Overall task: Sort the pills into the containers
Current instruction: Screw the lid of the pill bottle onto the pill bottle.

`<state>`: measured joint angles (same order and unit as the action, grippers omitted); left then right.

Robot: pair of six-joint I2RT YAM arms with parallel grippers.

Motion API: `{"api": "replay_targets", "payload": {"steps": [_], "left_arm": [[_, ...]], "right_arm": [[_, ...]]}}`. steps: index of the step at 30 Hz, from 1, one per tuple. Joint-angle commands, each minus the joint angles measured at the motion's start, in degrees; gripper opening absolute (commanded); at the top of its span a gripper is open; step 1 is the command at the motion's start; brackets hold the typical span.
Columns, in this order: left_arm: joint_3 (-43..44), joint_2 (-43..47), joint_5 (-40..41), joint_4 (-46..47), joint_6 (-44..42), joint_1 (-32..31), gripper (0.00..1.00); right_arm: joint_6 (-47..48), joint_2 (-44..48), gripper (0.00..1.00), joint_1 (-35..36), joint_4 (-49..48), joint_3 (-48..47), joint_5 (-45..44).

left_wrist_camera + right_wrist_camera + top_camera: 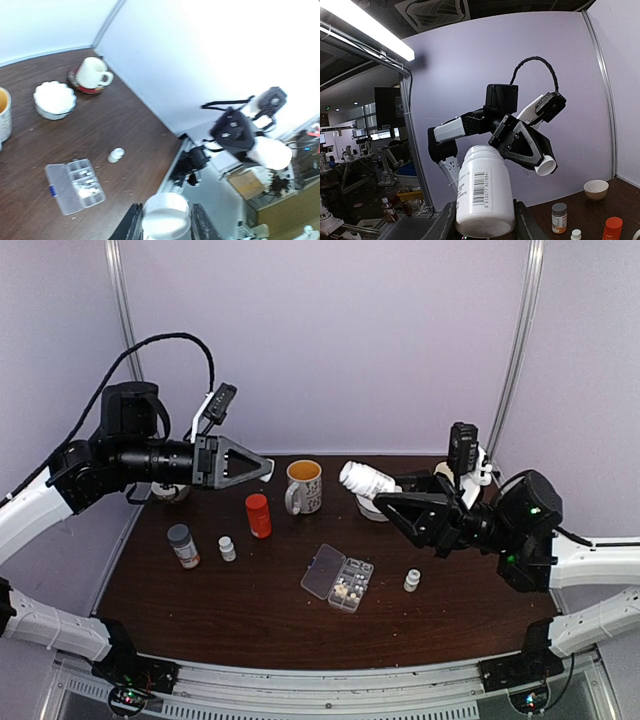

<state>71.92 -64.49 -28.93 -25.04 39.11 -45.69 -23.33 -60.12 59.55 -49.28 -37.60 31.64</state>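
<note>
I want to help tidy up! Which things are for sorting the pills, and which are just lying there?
For the job: organizer box, pills in it, big white bottle, white cap.
Just lying about: mug, red bottle, grey-capped bottle, two small white bottles, white bowl.

Two arms face each other above and behind the clear organizer box (pixel 338 578). The left arm (pixel 120 460) stretches in level from the box's far left, forearm horizontal. The left hand (pixel 265 470) points right, its fingers pinched on a small white cap (pixel 268 478). The right arm (pixel 525 520), elbow bent to the right of the box, aims its wrist left and slightly upward. The right hand (pixel 385 490) clamps a white bottle (pixel 362 478), which lies tilted. The two hands stand apart, behind the box.
</note>
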Motion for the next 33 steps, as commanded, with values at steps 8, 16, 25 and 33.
{"api": "replay_targets", "payload": {"steps": [8,16,25,33], "left_arm": [[-5.4,3.1,-13.3,21.8,16.9,0.2,0.30],[-8.2,3.6,-15.4,28.9,21.2,-0.4,0.30],[-9.1,4.1,-15.4,30.0,21.7,-1.0,0.31],[-10.2,4.3,-15.2,30.0,21.6,-1.4,0.32]], "right_arm": [[7.2,-10.1,0.00,3.3,2.7,-10.3,-4.9],[6.9,-15.7,0.00,3.7,1.1,-15.1,-5.3],[6.0,-19.4,0.00,3.7,0.7,-18.1,-4.5],[5.6,-20.7,0.00,3.7,0.8,-19.3,-4.5]]}}
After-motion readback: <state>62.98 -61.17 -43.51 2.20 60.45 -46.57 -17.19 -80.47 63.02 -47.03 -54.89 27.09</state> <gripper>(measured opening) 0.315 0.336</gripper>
